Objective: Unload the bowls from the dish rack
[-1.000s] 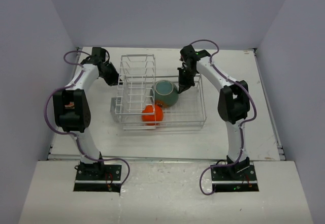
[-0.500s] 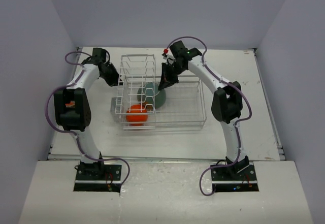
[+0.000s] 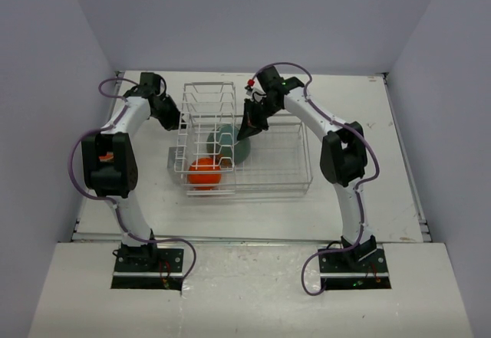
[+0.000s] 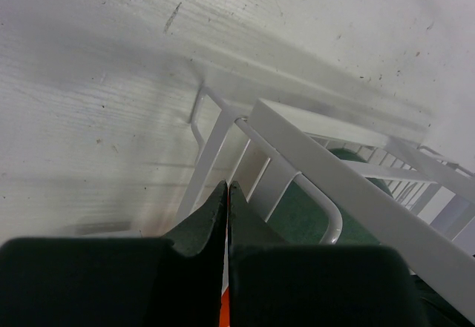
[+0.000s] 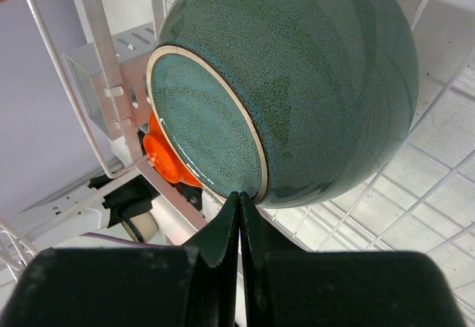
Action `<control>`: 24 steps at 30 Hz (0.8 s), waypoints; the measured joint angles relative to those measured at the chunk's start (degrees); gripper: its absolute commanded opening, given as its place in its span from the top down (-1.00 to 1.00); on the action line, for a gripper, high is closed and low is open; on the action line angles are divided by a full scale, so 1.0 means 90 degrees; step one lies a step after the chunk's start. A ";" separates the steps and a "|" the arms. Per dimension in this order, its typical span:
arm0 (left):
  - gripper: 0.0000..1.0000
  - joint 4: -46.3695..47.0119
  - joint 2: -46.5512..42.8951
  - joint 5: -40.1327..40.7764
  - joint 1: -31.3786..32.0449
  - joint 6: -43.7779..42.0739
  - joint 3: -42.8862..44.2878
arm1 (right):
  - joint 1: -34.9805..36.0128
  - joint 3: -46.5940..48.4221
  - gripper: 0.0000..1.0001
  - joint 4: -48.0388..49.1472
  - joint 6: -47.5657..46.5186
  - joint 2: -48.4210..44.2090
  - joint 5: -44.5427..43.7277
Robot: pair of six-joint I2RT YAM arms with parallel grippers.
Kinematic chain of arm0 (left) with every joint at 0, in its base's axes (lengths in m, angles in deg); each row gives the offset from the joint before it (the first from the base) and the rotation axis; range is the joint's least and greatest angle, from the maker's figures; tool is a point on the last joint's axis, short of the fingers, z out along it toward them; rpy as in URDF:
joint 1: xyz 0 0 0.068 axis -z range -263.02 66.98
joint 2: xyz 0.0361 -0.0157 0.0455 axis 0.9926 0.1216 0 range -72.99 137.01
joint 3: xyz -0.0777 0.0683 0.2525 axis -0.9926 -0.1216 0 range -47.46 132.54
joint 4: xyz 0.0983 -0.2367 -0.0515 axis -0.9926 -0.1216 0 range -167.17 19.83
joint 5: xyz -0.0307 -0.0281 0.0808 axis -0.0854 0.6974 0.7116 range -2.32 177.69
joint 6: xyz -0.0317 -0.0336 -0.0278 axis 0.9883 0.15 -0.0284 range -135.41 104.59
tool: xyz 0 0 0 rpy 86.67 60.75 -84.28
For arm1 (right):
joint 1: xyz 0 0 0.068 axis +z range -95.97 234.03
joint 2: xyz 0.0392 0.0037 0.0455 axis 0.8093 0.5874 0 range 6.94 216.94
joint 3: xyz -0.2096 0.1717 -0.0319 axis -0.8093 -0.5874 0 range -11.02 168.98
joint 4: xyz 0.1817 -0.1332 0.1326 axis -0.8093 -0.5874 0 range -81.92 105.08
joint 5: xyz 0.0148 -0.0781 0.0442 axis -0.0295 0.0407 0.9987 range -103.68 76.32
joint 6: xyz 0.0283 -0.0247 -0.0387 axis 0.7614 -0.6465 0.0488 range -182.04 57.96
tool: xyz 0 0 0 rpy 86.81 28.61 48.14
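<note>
While the left hand (image 4: 227, 187) sits clenched by the dish rack (image 4: 349, 190), the clenched right hand (image 5: 239, 196) touches the teal bowl (image 5: 326, 82).

No text, label, brand or number is legible on the rack (image 3: 270, 163), the teal bowl (image 5: 319, 75) or the orange bowl (image 3: 204, 172).

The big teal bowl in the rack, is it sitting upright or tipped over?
Tipped on its side: the teal bowl shows its round base sideways inside the dish rack.
</note>
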 measured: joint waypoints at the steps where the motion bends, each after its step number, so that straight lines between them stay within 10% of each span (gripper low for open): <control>1: 1.00 0.0000 0.0000 -0.0002 0.0000 0.0002 0.0000 | 0.0005 0.0000 1.00 0.0005 0.0010 0.0000 0.0005; 24: 1.00 0.0119 0.0000 -0.0121 0.0000 0.0005 -0.0109 | 0.0296 0.0529 1.00 0.0010 0.0073 -0.0068 -0.0328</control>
